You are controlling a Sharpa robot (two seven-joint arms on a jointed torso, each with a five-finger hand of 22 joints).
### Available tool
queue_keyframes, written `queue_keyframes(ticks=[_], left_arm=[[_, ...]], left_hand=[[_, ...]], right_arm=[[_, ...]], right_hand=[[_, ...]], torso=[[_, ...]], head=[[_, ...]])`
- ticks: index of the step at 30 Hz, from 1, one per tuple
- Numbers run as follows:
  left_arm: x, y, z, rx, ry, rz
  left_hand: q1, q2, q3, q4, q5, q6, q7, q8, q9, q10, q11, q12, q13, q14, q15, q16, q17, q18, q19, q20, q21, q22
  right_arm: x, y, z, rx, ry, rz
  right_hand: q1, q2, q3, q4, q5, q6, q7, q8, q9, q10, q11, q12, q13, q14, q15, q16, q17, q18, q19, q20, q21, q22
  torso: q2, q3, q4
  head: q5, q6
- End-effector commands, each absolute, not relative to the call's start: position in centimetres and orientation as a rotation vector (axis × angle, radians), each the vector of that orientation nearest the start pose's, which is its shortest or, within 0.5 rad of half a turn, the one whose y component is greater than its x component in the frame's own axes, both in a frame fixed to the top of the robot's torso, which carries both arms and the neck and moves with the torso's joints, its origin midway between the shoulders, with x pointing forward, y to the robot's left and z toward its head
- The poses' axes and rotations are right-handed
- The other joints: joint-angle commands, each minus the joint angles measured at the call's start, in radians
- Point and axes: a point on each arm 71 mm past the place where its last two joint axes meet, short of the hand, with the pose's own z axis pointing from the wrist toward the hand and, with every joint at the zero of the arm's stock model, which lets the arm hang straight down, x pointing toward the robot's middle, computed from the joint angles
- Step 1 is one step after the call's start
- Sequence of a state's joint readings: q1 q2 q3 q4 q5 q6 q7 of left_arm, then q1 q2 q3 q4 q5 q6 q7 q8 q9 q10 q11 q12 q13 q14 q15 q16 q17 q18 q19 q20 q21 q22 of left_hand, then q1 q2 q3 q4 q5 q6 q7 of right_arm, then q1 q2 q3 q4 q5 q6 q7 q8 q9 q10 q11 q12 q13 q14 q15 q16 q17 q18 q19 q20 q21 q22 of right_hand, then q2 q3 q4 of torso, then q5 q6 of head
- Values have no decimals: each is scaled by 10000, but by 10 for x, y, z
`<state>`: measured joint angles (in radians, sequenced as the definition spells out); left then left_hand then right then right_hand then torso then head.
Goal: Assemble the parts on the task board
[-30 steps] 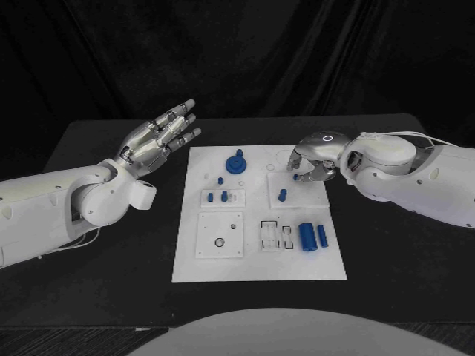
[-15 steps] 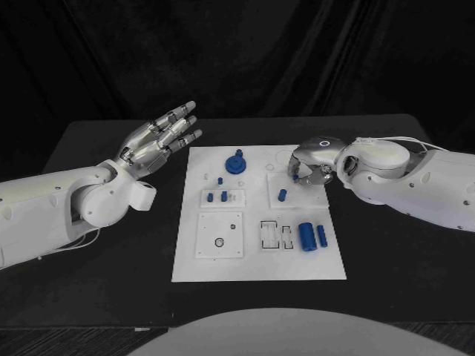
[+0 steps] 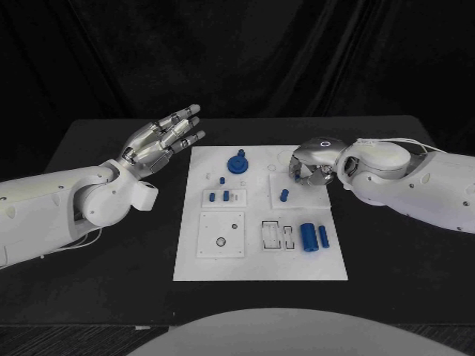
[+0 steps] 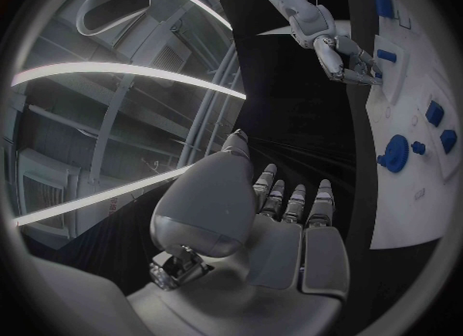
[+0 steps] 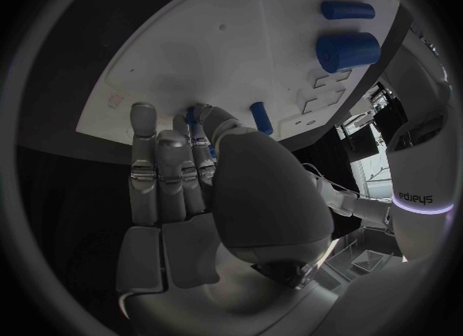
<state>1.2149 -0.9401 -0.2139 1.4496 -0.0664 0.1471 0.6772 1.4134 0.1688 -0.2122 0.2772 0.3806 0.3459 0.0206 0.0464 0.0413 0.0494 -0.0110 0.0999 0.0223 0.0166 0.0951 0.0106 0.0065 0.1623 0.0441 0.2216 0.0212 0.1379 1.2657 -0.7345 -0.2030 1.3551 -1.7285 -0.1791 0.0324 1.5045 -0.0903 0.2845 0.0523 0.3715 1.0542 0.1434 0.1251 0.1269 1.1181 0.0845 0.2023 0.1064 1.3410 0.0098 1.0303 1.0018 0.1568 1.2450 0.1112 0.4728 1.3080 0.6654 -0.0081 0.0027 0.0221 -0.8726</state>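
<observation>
- The task board (image 3: 259, 259) is carrying blue parts, two cylinders (image 3: 314, 236) lying side by side.
- The left hand (image 3: 162, 137) is hovering spread, grasping nothing.
- The right hand (image 3: 309, 169) is curling over the board; its grasp cannot be told.

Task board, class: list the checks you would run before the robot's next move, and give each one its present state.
1. Right hand over the task board: ok.
2. Right hand holds a part: cannot tell; something blue shows at its fingertips.
3. Left hand off the board, open: ok.
4. Big cylinder and slim cylinder lie loose, unassembled: not ok.
5. Blue knob stands upright on the board: ok.
</observation>
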Motion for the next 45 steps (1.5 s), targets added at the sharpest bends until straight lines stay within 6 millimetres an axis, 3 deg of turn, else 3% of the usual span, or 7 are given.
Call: queue_keyframes(ticks=[1, 5, 6, 8, 20, 33, 45], left_arm=[[463, 263, -208, -8675, 13652, -19523], [463, 264, -209, -8702, 13681, -19470], [464, 264, -209, -8708, 13688, -19457], [464, 264, -210, -8724, 13708, -19427], [464, 266, -211, -8796, 13801, -19256], [465, 264, -213, -8842, 13939, -19213], [465, 263, -215, -8924, 14108, -19190]], left_hand=[[91, -12, -63, 3, 51, 76, 20, 40, 13, 7, 62, 51, 10, 14, 73, 35, 16, 191, 11, 47, 64, 23], [145, 4, -70, -7, 91, 128, 61, 55, 17, 28, 95, 93, 16, 47, 114, 63, 28, 192, 53, 82, 83, 74], [163, 8, -69, -13, 107, 134, 70, 57, 17, 32, 101, 103, 17, 54, 123, 69, 30, 192, 64, 93, 88, 87], [224, 28, -61, -39, 164, 179, 98, 69, 22, 37, 117, 120, 18, 75, 146, 87, 37, 193, 95, 120, 100, 113], [457, 79, -32, -180, 422, 446, 218, 145, 51, 50, 194, 177, 24, 146, 214, 157, 60, 193, 208, 212, 145, 204], [569, 120, -16, -265, 538, 695, 295, 218, 81, 67, 267, 219, 30, 206, 269, 215, 78, 193, 273, 263, 169, 237], [600, 133, -8, -291, 582, 703, 314, 228, 82, 66, 288, 221, 30, 224, 287, 233, 83, 192, 286, 277, 173, 238]], right_arm=[[495, -188, -232, -6453, 17549, 4982], [495, -189, -230, -6419, 17302, 5100], [495, -189, -230, -6407, 17240, 5126], [495, -190, -229, -6373, 17082, 5190], [491, -196, -220, -6121, 16355, 5369], [490, -195, -187, -6124, 15799, 5327], [465, -170, -171, -6599, 15545, 6240]], right_hand=[[157, 31, 116, -49, -77, 146, -11, -10, 31, 183, -35, -37, -41, 19, -102, -43, -37, 112, 23, -108, 127, 431], [186, 38, 205, -124, -274, 296, -53, 15, 64, 377, -83, -85, -86, 65, -148, -69, -86, 87, 91, -150, 311, 466], [231, 45, 387, -184, -960, 344, -73, -14, 69, 473, -101, -169, -142, 107, -174, -73, -104, 70, 128, -186, 430, 485], [240, 34, 527, -215, -1165, 405, -82, -17, 79, 564, -121, -201, -166, 108, -184, -128, -169, 62, 140, -197, 480, 493], [178, -69, 708, -251, -1258, 542, -115, -15, 106, 749, -162, -257, -202, 153, -215, -167, -235, 28, 225, -221, 748, 541], [129, -124, 801, -241, -1333, 476, -107, -96, 81, 803, -164, -312, -228, 158, -218, -229, -310, 10, 255, -227, 851, 556], [64, -184, 904, -221, -1373, 602, -145, -95, 82, 970, -207, -341, -235, 173, -247, -282, -377, -8, 285, -244, 993, 581]], torso=[[8, 16, -19], [12, 21, -16], [11, 22, -16], [15, 16, -16], [6, 9, -11], [-14, -6, -5], [-3, -4, -11]], head=[[0, 0], [49, 0], [59, 0], [85, 0], [222, 0], [262, 0], [418, 0]])
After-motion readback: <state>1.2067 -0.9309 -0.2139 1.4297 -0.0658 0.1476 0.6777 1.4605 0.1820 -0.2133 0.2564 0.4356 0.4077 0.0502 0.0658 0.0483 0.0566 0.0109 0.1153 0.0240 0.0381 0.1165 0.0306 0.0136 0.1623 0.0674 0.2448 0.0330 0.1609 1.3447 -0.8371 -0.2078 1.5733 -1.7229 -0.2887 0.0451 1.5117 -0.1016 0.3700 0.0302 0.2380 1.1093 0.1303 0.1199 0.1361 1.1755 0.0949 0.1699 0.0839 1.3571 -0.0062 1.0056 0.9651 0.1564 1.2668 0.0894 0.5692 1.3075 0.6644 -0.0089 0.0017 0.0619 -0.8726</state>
